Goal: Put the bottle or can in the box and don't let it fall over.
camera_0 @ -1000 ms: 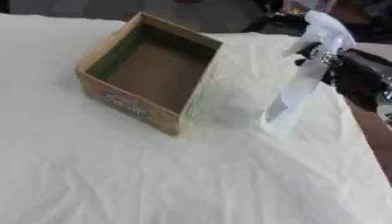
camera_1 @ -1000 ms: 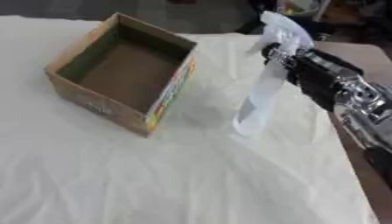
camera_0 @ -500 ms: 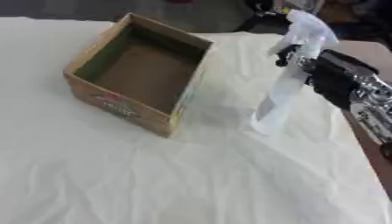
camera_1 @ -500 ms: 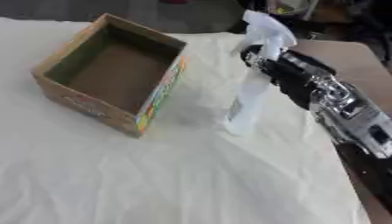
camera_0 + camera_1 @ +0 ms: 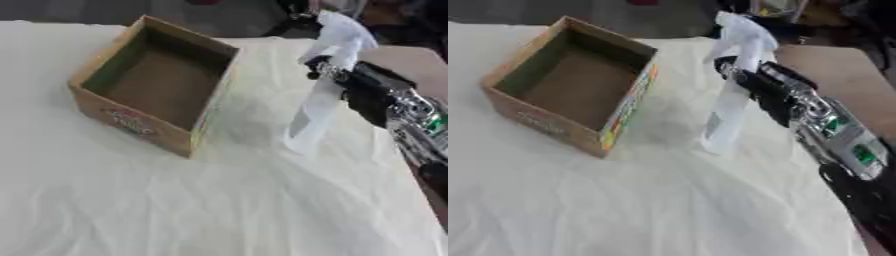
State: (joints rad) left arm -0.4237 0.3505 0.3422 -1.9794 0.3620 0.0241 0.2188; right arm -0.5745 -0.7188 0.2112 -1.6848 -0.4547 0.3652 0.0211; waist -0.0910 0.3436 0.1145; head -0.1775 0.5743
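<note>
A white spray bottle stands on the cloth just right of the box, leaning a little, its base on the table. My right hand comes in from the right at the height of the bottle's neck. Its dark fingers are open, reaching across the neck just under the trigger head. The open cardboard box sits to the left of the bottle, empty, with a printed front wall. There is a short gap between box and bottle. My left hand shows in neither view.
A white, wrinkled cloth covers the table. A bare brown tabletop shows at the right past the cloth's edge. Dark clutter lies along the far edge behind the bottle.
The camera has shifted, so the whole picture has slid. My right arm has reached further in, and its fingers are still open at the bottle's neck. The bottle still stands in the same spot.
</note>
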